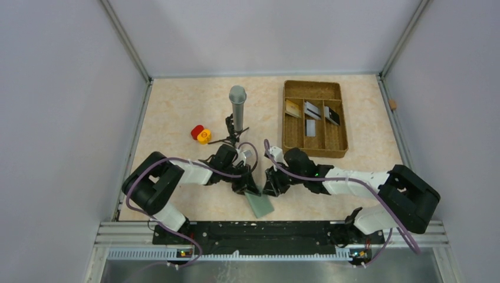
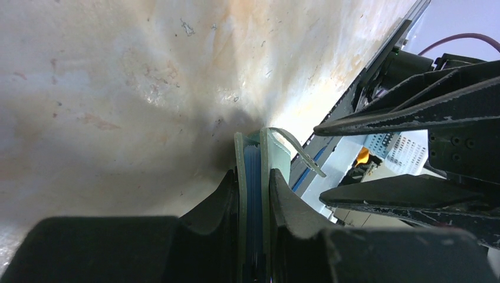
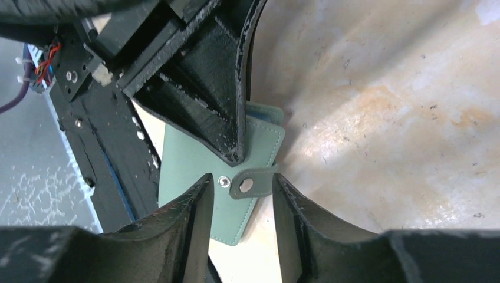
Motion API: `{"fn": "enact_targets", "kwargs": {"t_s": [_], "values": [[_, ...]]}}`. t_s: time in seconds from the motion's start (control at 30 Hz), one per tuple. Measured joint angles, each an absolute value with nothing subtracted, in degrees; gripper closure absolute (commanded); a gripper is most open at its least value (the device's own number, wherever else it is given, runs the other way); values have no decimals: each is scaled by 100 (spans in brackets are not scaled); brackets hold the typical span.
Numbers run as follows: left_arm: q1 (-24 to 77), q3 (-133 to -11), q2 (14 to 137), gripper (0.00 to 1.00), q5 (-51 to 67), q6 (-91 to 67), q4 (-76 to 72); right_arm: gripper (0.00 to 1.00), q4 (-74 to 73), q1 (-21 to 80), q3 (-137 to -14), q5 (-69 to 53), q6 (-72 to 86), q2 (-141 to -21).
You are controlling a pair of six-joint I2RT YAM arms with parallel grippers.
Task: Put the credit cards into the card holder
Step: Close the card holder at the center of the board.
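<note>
Closest to me, the wallet [image 1: 260,204] lies folded shut at the near edge of the worktop [image 1: 177,118], one corner almost on the front rail. That's my first worry: any sideways tug could slide it over that edge.

The left fingers [image 2: 219,203] are clamped on the wallet's edge, pinching both flaps together with the blue lining between them. The right fingers [image 3: 190,215] are open, one on either side of the tab [image 3: 252,181], and as far as I can tell not touching it.

Here's where I think it could go wrong. With both flaps pinched, a pull on the tab may drag the whole wallet instead of opening it, or twist it out of the left grip. The two sets of fingers are also packed very close together, so a small misjudged move could knock them into each other.

Pose: both arms are folded inward and low, with the wrists tipped down and meeting over the wallet in the middle.

Further back, the cards [image 1: 312,110] sit in the compartments of the brown tray [image 1: 313,154], well apart from the wallet. None is in the wallet yet that I can see.
</note>
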State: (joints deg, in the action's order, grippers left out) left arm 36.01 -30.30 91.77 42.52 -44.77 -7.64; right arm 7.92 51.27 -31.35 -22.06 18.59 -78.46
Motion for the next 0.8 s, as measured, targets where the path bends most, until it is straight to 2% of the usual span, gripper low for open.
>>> {"fn": "enact_targets", "kwargs": {"t_s": [0.1, 0.3, 0.4, 0.43, 0.6, 0.67, 0.8], "values": [[3597, -3033, 9190, 100, 4268, -4477, -775, 69, 757, 5133, -3238, -2150, 1857, -7907], [3588, -3033, 9205, 100, 4287, -4477, -788, 72, 670, 5188, -3282, -2099, 1852, -8062], [3588, -3033, 9212, 100, 4289, -4477, -792, 82, 631, 5210, -3282, -2104, 1850, -8066], [3586, -3033, 9216, 100, 4294, -4480, -794, 83, 628, 5212, -3282, -2102, 1855, -8066], [3581, -3033, 9216, 100, 4296, -4480, -794, 82, 600, 5212, -3282, -2091, 1861, -8066], [3581, -3033, 9218, 100, 4298, -4480, -794, 75, 593, 5212, -3282, -2073, 1861, -8066], [3570, -3033, 9247, 100, 4331, -4480, -823, 73, 574, 5212, -3282, -2058, 1859, -8064]]}}
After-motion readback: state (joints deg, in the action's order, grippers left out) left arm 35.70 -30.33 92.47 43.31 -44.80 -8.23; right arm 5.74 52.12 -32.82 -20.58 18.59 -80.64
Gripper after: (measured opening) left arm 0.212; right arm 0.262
